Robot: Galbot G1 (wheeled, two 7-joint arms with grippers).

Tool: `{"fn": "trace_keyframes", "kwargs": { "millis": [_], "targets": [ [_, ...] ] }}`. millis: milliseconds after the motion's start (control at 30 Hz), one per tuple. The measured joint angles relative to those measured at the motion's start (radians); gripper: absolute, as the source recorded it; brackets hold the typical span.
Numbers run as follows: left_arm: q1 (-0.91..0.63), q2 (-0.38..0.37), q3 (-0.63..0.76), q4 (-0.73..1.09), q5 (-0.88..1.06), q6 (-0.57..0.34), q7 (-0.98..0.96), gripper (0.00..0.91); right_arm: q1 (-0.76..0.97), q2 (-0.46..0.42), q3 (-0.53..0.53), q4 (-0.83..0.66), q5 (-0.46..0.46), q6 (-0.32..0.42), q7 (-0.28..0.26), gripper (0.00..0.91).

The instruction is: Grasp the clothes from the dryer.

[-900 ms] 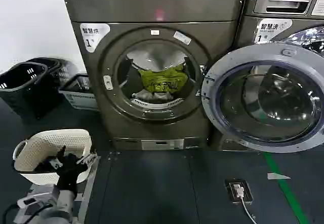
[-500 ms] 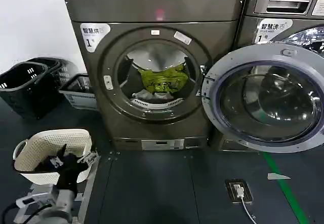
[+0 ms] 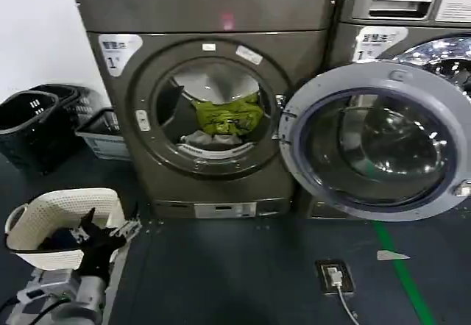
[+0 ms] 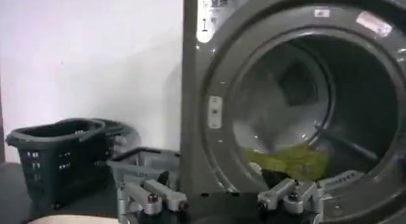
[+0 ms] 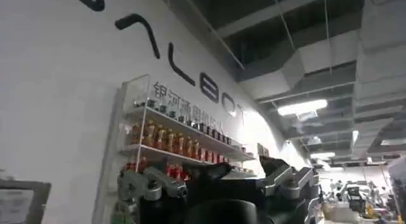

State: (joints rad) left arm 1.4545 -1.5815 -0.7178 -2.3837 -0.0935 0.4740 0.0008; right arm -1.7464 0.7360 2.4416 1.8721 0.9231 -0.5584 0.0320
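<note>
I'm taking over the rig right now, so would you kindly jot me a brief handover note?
Left tool: open, empty, low at the robot's left by the cream basket, facing the dryer.
Right tool: open, empty, pointed up at a wall shelf.
Clothes: olive piece on pale ones, inside the drum; dryer door swung open.
Done: a dark garment is in the cream basket.
Left: reach into the porthole, grip the clothes, pull them out.
</note>
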Motion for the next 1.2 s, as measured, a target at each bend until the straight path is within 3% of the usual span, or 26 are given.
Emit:
{"fn": "trace_keyframes", "kwargs": {
  "millis": [600,1200],
  "targets": [
    [-0.004,0.005,0.000,0.007,-0.006,-0.002,0.012,0.907,0.005,0.008,-0.006,0.005,0.001,0.007,-0.004,0.907],
    [-0.009,0.010,0.012,0.000,-0.009,-0.012,0.040,0.907,0.002,0.019,-0.016,0.005,0.010,0.071,-0.023,0.907]
  ]
}}
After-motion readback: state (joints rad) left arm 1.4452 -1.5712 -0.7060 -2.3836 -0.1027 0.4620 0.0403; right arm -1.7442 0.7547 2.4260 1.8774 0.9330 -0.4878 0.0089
